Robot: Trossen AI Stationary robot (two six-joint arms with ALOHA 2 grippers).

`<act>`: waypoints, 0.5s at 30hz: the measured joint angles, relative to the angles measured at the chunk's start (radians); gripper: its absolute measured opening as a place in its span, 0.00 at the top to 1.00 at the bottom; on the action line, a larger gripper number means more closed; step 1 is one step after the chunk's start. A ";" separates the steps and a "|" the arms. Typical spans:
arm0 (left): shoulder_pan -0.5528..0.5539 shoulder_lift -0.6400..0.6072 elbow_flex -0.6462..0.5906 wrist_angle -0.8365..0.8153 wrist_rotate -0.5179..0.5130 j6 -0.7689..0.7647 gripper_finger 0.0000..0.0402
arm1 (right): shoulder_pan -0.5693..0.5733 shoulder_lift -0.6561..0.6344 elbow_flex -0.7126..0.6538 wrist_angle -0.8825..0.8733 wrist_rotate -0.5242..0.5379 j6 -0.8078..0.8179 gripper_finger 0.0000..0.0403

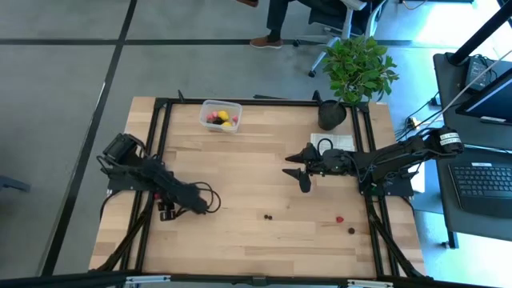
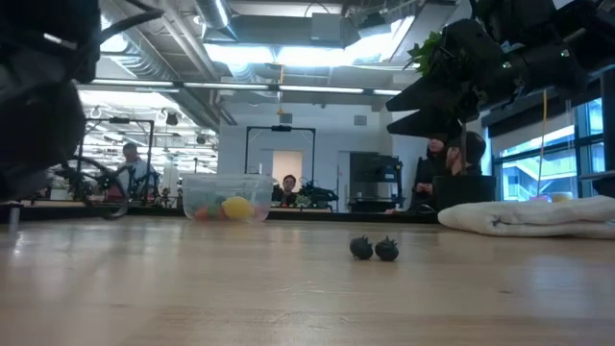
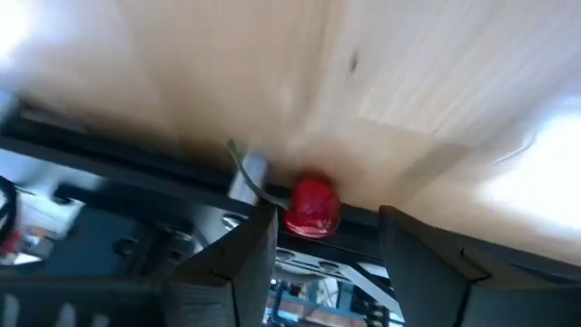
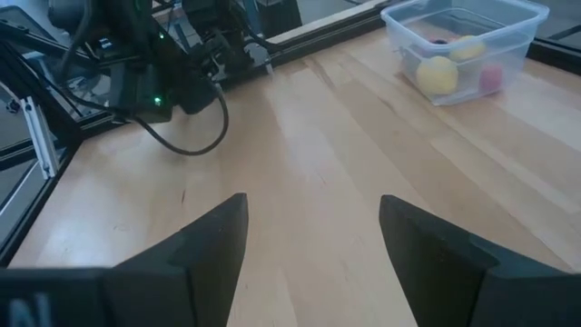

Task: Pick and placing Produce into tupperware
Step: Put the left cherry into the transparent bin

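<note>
Grey floor (image 1: 64, 120) crossed by dark seams. Potted plant (image 1: 358, 68) at table's far edge. Laptop (image 1: 486, 180) on a side desk. Low view: ceiling lights (image 2: 288, 53) bright, windows (image 2: 538, 159) at one side, people seated beyond.

Potted plant (image 1: 358, 68) & white cloth (image 1: 332, 144) at table's (image 1: 240, 232) far-right corner.

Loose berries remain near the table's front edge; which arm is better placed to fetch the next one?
Likely right. The right gripper hangs open and empty over mid-table, nearer the dark berries and red berry. The left gripper sits at the table's left edge.
</note>
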 joint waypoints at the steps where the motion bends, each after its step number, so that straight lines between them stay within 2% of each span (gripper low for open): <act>1: -0.004 0.000 -0.011 0.003 0.014 -0.009 0.54 | 0.000 0.000 0.000 0.000 0.000 0.000 0.38; 5: -0.022 0.000 -0.044 0.039 0.038 -0.021 0.56 | 0.000 0.000 0.000 0.013 0.000 0.000 0.38; 15: -0.026 -0.003 -0.072 0.088 0.013 -0.018 0.56 | 0.000 0.000 0.000 0.051 0.000 0.006 0.38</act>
